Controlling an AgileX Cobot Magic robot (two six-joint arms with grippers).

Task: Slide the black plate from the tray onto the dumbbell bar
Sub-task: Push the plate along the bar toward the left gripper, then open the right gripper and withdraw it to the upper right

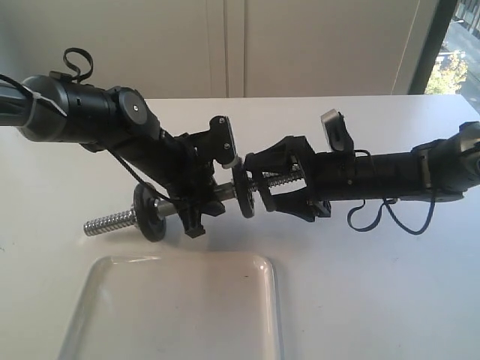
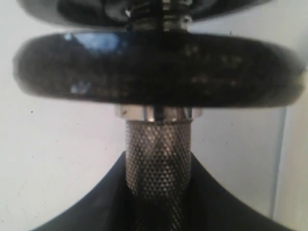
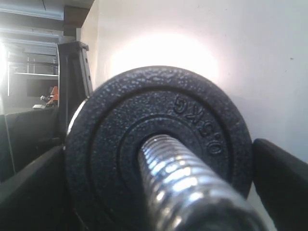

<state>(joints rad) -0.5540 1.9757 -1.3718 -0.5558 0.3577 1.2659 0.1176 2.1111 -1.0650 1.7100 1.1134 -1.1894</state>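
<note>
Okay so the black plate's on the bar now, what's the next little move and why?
Probably open the right gripper to let go of the plate, then draw the gripper straight back along the dumbbell bar. The black plate is threaded on, the tray no longer holds it, the right jaws still grip the plate's rim around the threaded end, and the left gripper holds the bar's middle.

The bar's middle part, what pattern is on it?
A fine cross-hatched knurl on silvery metal, the dumbbell bar; clearest in the left wrist view.

White tabletop [image 1: 375, 285], pale wall panels [image 1: 300, 45] behind, window [image 1: 459, 52] at the side showing foliage [image 1: 450, 75]
</note>
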